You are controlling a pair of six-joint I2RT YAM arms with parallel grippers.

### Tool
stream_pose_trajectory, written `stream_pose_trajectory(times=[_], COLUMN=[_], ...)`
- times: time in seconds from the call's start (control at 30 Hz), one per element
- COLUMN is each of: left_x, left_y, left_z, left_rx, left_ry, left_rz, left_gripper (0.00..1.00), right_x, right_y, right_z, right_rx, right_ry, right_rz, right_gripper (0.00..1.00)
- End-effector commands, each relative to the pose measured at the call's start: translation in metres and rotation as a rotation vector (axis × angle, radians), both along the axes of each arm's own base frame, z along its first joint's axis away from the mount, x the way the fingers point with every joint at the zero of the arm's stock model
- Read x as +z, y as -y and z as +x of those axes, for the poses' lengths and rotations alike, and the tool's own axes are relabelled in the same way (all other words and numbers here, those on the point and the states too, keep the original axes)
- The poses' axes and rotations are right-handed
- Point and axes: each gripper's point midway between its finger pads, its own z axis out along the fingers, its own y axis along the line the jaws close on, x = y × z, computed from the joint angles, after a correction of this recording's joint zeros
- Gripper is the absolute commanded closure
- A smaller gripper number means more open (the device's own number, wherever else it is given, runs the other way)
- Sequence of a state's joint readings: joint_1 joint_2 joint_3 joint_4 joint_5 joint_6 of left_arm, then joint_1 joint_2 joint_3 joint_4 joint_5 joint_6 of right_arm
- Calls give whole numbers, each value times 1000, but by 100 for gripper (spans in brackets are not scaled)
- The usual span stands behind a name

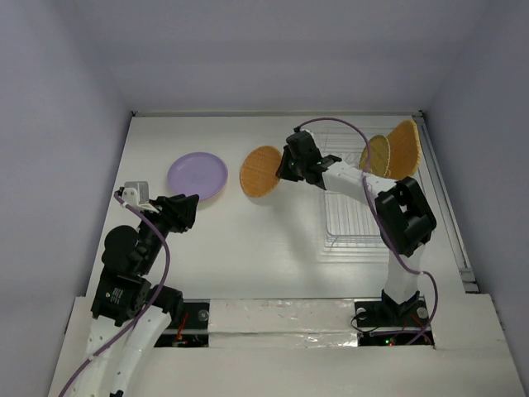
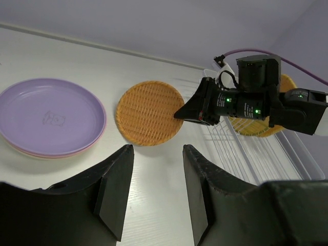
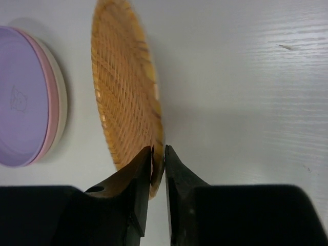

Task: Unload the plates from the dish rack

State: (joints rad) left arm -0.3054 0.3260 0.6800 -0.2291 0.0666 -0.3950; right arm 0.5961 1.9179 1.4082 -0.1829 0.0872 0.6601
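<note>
The right gripper (image 3: 158, 154) is clenched on the rim of 1 orange woven plate (image 3: 125, 87), tilted over the tabletop (image 3: 246, 77) beside the lavender plate (image 3: 20, 97), seemingly light, stiff and best pinched at its edge, while the left gripper (image 2: 157, 149) hangs released.

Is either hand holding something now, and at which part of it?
The right hand pinches the orange woven plate at its rim, one finger on each face. The left hand is open and holds nothing.
</note>
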Motion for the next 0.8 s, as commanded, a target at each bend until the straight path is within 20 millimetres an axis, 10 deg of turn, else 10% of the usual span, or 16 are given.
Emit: stream_pose_trajectory(times=[0.0, 0.43, 0.63, 0.77], left_x=[7, 10, 11, 12], left_y=[0, -2, 1, 0], left_z=[3, 0, 0, -2], left_rx=[2, 7, -5, -4], left_ry=[25, 42, 43, 50], left_rz=[-10, -17, -14, -18], left_gripper=[60, 59, 59, 59], right_x=[-4, -25, 30, 95], right_y=[12, 27, 36, 92], right_z=[5, -5, -6, -10], right_rx=[-58, -66, -62, -166], right_ry=[32, 8, 106, 229], right_rz=[-35, -105, -101, -196], right_gripper=[76, 65, 46, 80])
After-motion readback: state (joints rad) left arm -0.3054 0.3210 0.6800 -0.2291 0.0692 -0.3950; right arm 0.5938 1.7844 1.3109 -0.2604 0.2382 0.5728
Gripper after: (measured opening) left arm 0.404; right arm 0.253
